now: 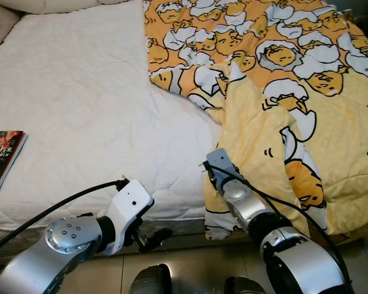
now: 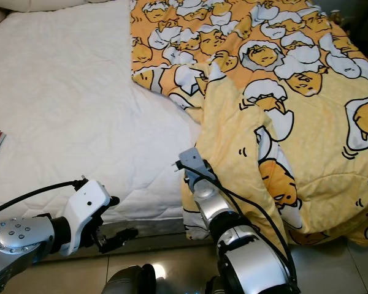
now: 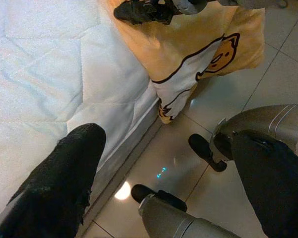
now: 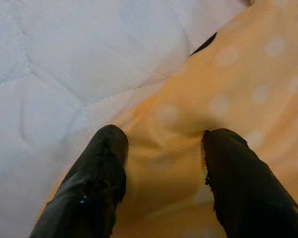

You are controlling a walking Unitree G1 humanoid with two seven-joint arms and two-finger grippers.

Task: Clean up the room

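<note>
A: Where was the blanket [image 1: 306,104]?

B: The yellow one with the egg cartoon print covered the right side of the bed [image 1: 73,110], bunched into a ridge near the middle, with one corner spilling over the front edge toward the tiled floor [image 3: 223,99]. Its far and right edges ran out of frame.

A: And the right hand [image 4: 159,144]?

B: It was at the front edge of the bed, at the blanket's left edge, where it lay on the mattress. In the right wrist view its two black fingers [image 4: 102,163] stood apart with yellow fabric puckered between them, so the hand was open, not clamped. From the head views the fingers were mostly hidden behind the gripper's pale housing; the housing, wrist and cable showed.

A: The left hand [image 3: 169,163]?

B: Low, just off the front edge of the bed, near the mattress side. Its fingers [image 3: 64,183] were spread wide and held nothing; the floor and the robot's own legs showed between them.

A: Anything else on the bed?

B: A book [image 1: 3,158] with a dark cover lay at the left edge, partly cut off by the frame; its title was too small to read. A white pillow [image 1: 61,5] sat at the head of the bed, mostly cropped. The rest was bare white quilted mattress cover.
</note>
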